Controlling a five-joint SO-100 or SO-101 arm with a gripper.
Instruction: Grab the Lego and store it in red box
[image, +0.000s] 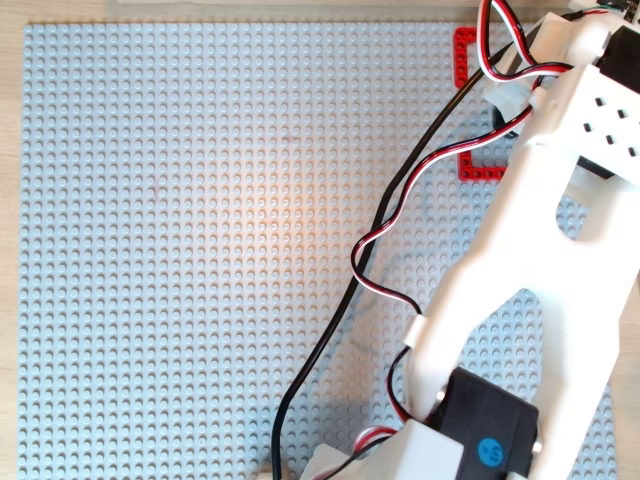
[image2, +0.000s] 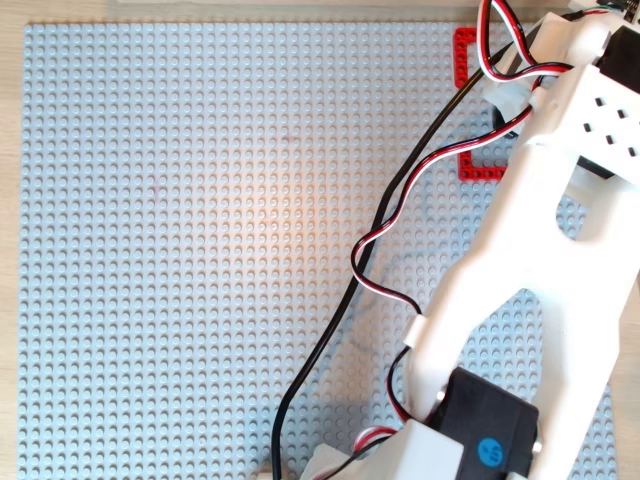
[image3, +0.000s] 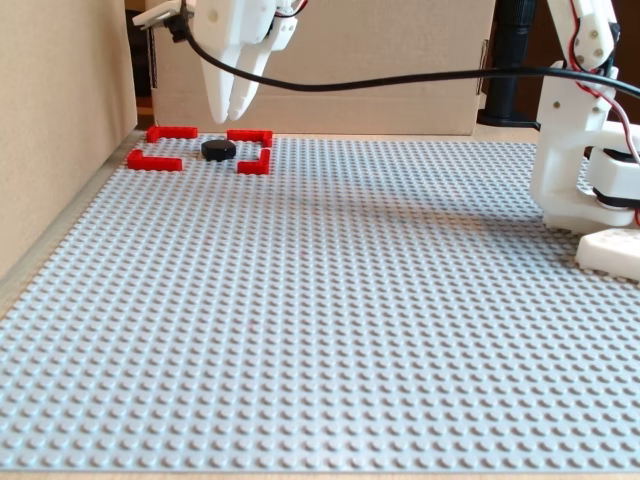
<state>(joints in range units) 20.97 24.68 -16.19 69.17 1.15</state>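
Lego (image3: 218, 149) inside red box (image3: 154, 160), grey baseplate (image3: 330, 290)

Baseplate (image3: 330, 300) studs bare across centre and foreground; only red box (image3: 200, 146) upper left, arm base (image3: 590, 190) right.

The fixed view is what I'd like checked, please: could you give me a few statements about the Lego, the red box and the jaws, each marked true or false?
1. The Lego lies inside the red box. True.
2. The gripper holds the Lego. False: its jaws are together and empty, raised above the box.
3. The red box is a solid closed tray. False: it is an outline of four separate red corner pieces with gaps between them.
4. The box sits at the far left corner of the grey baseplate in the fixed view. True.
5. The Lego is visible in both overhead views. False: the arm covers that area.
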